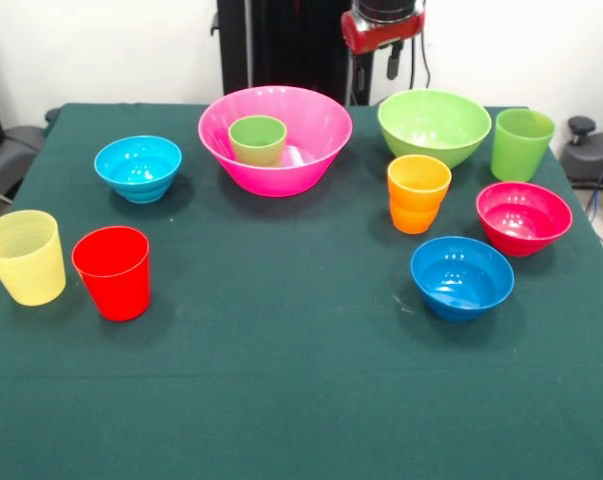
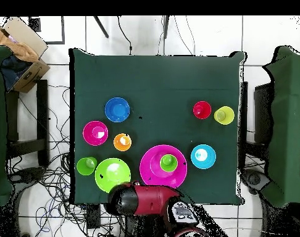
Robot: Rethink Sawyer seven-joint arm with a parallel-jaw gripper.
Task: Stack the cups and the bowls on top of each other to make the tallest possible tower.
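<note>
The small green cup (image 1: 258, 140) stands upright inside the large pink bowl (image 1: 281, 175) at the far middle; two orange cups are also stacked. The lime green bowl (image 1: 433, 127) and the taller lime green cup (image 1: 522, 145) stand to their right. In front of those are the orange cups (image 1: 418, 193), the magenta bowl (image 1: 524, 217) and the darker blue bowl (image 1: 462, 277). The light blue bowl (image 1: 138, 168), pale yellow cup (image 1: 24, 257) and red cup (image 1: 112, 272) stand on the left. The gripper (image 1: 391, 62) hangs drawn back above the table's far edge, near the lime green bowl.
The table (image 1: 301, 400) wears a dark green cloth. The red arm (image 2: 143, 199) lies over the table's robot-side edge, next to the pink bowl (image 2: 154, 176) and the lime green bowl (image 2: 112, 174). A cardboard box (image 2: 23, 52) sits off the table.
</note>
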